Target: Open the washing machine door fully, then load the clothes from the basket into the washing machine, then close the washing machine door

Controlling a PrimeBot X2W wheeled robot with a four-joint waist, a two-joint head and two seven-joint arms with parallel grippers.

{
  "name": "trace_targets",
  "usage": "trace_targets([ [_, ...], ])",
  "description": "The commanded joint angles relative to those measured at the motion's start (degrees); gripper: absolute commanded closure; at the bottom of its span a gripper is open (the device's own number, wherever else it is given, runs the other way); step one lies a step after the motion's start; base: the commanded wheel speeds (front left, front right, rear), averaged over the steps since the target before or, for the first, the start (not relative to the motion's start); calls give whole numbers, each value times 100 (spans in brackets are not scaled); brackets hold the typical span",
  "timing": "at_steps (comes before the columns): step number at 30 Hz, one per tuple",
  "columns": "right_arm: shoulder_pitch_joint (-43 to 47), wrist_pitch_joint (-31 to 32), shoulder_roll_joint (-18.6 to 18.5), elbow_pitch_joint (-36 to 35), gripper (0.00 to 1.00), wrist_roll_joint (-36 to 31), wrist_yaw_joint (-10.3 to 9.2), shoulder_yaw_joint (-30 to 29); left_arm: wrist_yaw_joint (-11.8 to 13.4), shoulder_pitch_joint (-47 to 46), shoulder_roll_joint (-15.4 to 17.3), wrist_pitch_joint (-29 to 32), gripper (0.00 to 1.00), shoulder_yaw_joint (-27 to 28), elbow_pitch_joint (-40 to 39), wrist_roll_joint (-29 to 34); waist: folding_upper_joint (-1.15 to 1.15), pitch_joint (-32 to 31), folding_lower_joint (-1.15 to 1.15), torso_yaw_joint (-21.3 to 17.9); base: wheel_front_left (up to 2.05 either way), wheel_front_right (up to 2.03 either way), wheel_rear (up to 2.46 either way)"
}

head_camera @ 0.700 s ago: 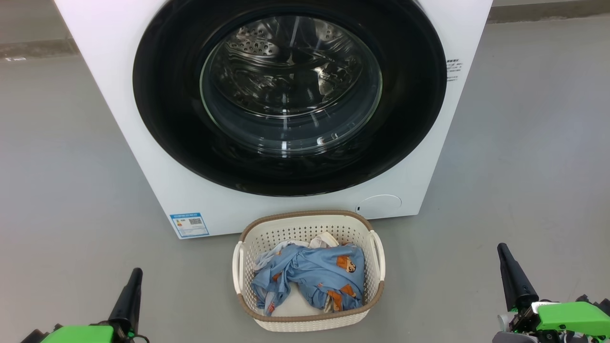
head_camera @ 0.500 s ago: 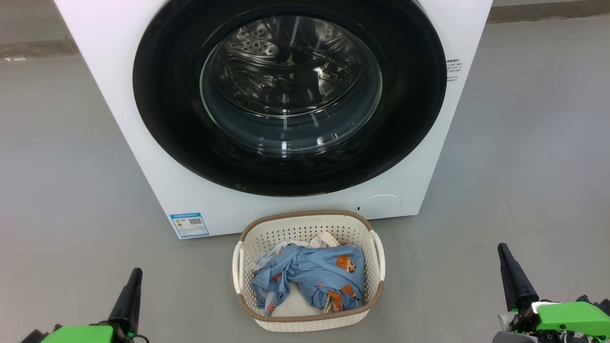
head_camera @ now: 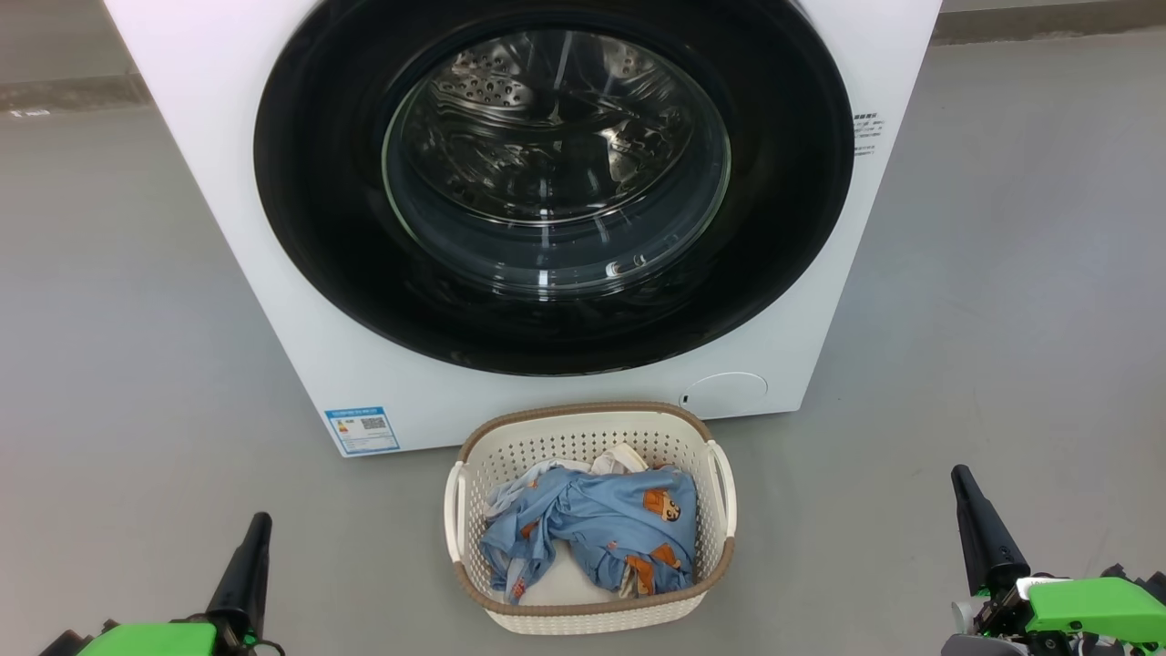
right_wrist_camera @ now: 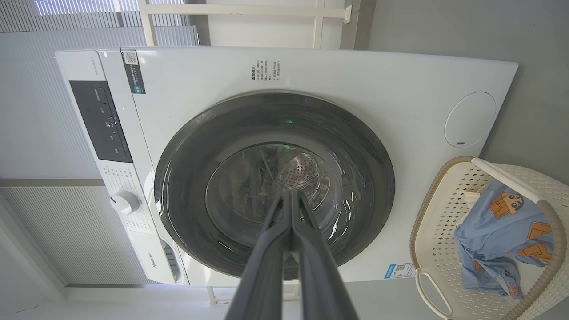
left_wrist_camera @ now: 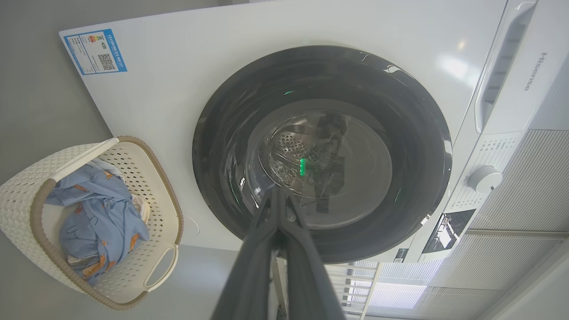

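Observation:
The white washing machine (head_camera: 228, 164) stands ahead with its round black-rimmed door (head_camera: 310, 237) closed flat against the front; the steel drum shows through the glass. On the floor just in front sits the cream basket (head_camera: 583, 424) holding light-blue clothes (head_camera: 592, 528) with orange figures and a cream piece. My left gripper (head_camera: 260, 521) is at the lower left and my right gripper (head_camera: 958, 474) at the lower right, both shut, empty and well apart from basket and door. Each wrist view shows the door (left_wrist_camera: 222, 146) (right_wrist_camera: 178, 178), the basket (left_wrist_camera: 26, 178) (right_wrist_camera: 435, 231) and pinched-together fingertips (left_wrist_camera: 278, 195) (right_wrist_camera: 289, 195).
Grey floor (head_camera: 118, 364) spreads to both sides of the machine and basket. A blue label sticker (head_camera: 362, 429) sits on the machine's lower left front. The control panel with a round knob (left_wrist_camera: 484, 178) is along the machine's top.

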Motion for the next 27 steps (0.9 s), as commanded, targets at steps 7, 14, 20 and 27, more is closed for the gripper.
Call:
trace_targets([
  [7,-238,52,-9,-140,100,-67,-6,86,-18,-238,63,58,100,197,-143,64,0,0,0,0,0,0,0],
  [14,-239,56,-5,-140,100,-71,-6,80,-18,-238,60,61,100,201,-143,68,0,0,0,0,0,0,0],
  [20,-239,60,-2,-140,100,-75,-6,76,-18,-239,58,63,100,205,-143,70,0,0,0,0,0,0,0],
  [27,-240,64,2,-139,100,-79,-6,71,-18,-239,56,66,100,208,-143,73,0,0,0,0,0,0,0],
])
